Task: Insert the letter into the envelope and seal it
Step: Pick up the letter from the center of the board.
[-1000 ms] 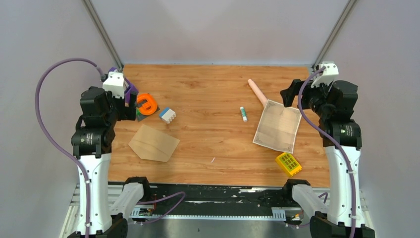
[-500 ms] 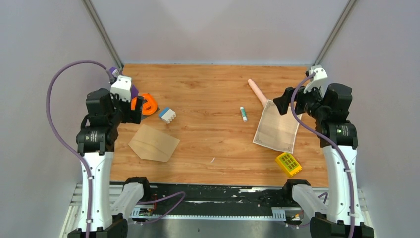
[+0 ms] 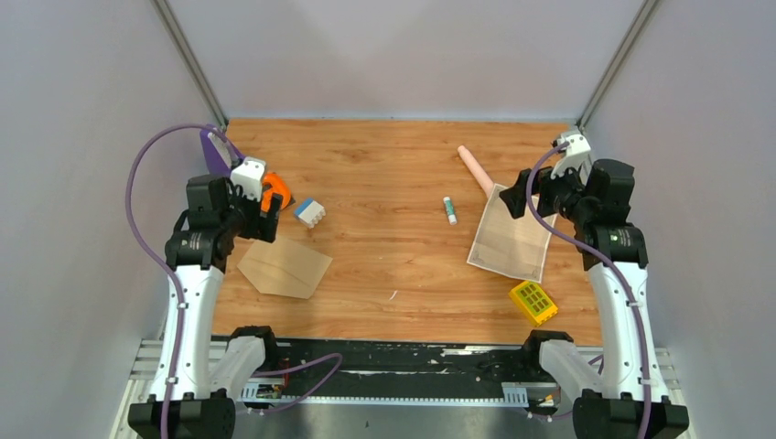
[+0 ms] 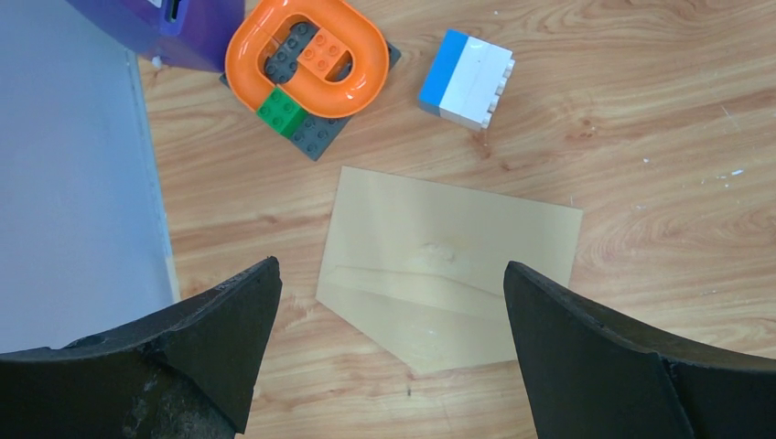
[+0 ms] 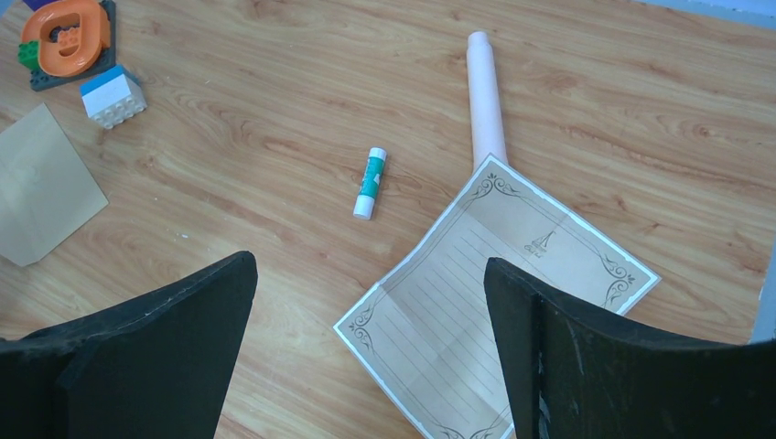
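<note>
Two robot arms reach over a wooden surface (image 3: 384, 155). The left end effector (image 4: 389, 283) hangs with its fingers spread wide, holding nothing. The tan envelope (image 4: 448, 265) lies flat below it, framed between the two fingers in the wrist view, with its pointed flap on show. The right end effector (image 5: 368, 270) is also spread wide and empty. The creased letter (image 5: 499, 302) lies flat beneath it, nearer the right-hand finger. Envelope and letter lie well apart, on opposite sides.

One letter (image 3: 512, 233), one envelope (image 3: 285, 265), one glue stick (image 3: 449, 210).
</note>
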`<state>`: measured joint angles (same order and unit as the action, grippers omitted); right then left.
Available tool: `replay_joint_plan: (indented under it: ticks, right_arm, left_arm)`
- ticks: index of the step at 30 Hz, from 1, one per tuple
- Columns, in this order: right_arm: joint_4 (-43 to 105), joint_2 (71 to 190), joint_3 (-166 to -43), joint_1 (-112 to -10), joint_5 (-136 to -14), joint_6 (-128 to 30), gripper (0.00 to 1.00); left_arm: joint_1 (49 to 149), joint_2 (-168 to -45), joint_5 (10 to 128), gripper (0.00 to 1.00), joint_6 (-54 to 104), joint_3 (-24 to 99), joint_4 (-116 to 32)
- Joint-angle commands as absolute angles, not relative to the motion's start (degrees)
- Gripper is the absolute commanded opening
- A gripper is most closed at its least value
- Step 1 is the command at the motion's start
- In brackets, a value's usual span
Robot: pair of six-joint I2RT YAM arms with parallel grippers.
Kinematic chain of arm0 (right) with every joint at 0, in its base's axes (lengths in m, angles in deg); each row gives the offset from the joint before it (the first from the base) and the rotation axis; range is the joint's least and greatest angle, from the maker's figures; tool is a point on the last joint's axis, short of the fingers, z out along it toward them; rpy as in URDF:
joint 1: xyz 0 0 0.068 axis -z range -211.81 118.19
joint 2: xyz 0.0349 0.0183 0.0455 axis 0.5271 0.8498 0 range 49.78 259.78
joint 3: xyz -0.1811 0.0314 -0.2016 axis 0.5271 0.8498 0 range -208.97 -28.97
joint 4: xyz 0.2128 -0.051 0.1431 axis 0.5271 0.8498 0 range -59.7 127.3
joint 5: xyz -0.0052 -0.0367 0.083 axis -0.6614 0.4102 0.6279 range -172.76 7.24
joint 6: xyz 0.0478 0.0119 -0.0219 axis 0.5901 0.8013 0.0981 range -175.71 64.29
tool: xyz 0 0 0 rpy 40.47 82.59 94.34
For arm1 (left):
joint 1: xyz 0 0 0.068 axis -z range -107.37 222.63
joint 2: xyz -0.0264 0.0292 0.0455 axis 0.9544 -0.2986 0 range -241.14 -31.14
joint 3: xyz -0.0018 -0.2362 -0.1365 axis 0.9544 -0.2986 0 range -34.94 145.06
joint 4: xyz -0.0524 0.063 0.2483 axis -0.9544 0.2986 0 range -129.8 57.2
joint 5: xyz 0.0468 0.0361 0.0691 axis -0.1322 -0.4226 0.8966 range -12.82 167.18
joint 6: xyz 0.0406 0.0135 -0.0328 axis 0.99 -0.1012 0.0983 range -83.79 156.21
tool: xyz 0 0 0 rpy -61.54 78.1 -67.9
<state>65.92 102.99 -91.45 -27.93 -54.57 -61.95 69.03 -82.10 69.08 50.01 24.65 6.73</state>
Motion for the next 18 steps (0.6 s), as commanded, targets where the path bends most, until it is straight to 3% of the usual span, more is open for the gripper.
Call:
replay_joint_plan:
  ticks: [1,18]
  right_arm:
    - [61.2,103.2,-90.4,-28.2,-53.2,-63.0,0.98]
    - [59.2,107.9,-87.9,-28.2,-49.7,-62.1,0.98]
  left_arm:
    - [68.5,-81.1,69.4,1.0,50.4,23.9,2.9]
    - [68.5,-84.1,67.7,1.0,50.7,24.5,3.1]
